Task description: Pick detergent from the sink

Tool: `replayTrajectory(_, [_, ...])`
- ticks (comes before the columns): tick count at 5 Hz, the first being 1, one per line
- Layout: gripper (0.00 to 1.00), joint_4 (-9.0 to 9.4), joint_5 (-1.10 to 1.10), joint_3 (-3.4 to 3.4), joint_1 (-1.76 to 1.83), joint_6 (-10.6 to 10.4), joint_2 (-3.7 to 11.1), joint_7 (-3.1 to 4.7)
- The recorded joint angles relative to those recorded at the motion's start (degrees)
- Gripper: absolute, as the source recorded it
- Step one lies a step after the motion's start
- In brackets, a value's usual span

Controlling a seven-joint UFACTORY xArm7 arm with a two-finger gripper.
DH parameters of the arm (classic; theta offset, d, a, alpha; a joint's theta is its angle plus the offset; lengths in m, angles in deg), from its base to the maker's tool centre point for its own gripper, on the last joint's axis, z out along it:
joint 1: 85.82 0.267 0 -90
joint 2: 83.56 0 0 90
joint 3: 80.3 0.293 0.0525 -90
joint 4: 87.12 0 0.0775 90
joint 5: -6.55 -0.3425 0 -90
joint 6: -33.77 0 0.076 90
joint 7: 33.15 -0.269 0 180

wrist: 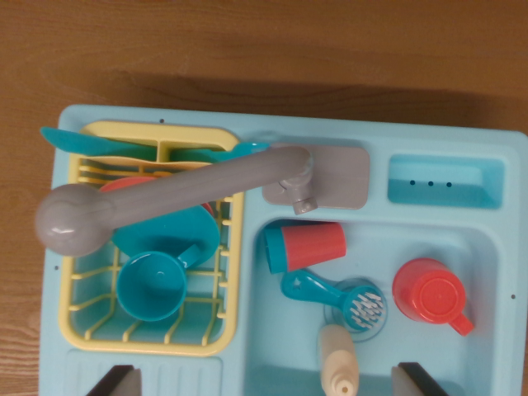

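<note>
I look straight down on a light blue toy sink (pixel 487 239). In its basin lies a cream detergent bottle (pixel 337 355), nozzle toward the bottom of the wrist view. Touching it is a teal dish brush (pixel 330 295) with white bristles. A red tumbler with a teal end (pixel 305 246) lies on its side at the basin's top left, and a red mug (pixel 431 293) stands on the right. My gripper (pixel 266 378) is open, only its two dark fingertips (pixel 117 381) showing at the bottom edge. The bottle lies between them, nearer the right finger, and nothing is held.
A grey tap (pixel 190 191) swings left over a yellow dish rack (pixel 148 247) that holds a teal cup, a teal plate, a red plate and teal cutlery. A small recessed tray (pixel 445 180) sits at the sink's top right. Brown wooden table (pixel 247 41) surrounds the sink.
</note>
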Motion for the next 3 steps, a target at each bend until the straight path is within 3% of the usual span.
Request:
replayTrajectory(1, [0.00, 1.64, -0.02, -0.18, -0.14, -1.56, 0.11, 0.38])
replayTrajectory(3, [0.00, 1.64, -0.02, -0.18, -0.14, -1.56, 0.11, 0.38])
